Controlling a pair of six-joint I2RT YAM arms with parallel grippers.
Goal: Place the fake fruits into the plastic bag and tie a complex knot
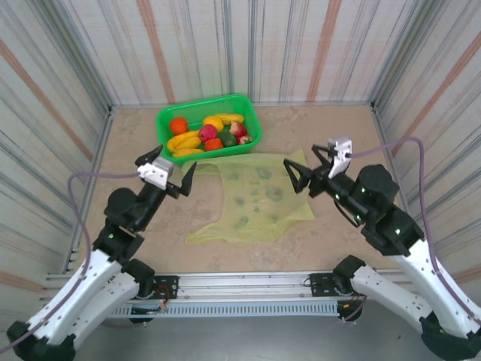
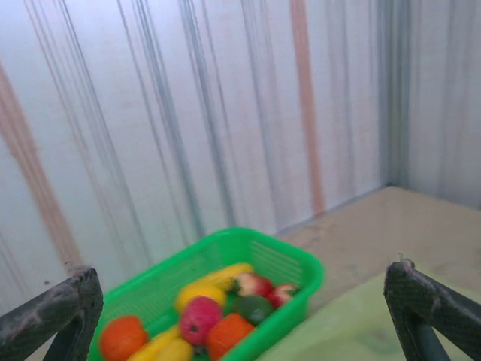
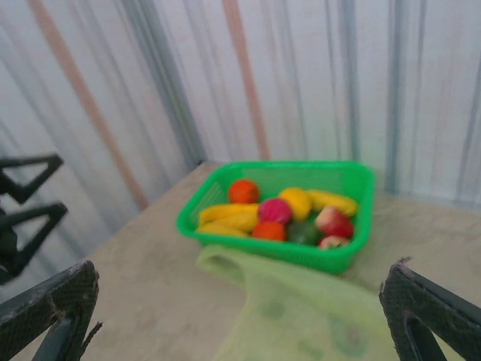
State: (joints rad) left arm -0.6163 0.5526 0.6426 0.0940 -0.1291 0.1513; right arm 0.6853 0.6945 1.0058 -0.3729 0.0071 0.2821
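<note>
Table [image 1: 338, 233]: plastic bag [image 1: 255, 199] lies flat and empty mid-table between the arms, where either can reach it. Green basket [image 1: 252, 124] just behind it holds all the fruits [image 1: 207, 135]. Left gripper [image 1: 171, 167] and right gripper [image 1: 304, 162] hover either side of the bag, jaws wide apart, holding nothing. They look poised to open it. No knot yet.

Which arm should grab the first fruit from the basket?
Left, likely. The left hand hangs open closest to the basket; the right hand sits across the bag, farther from the fruit.
</note>
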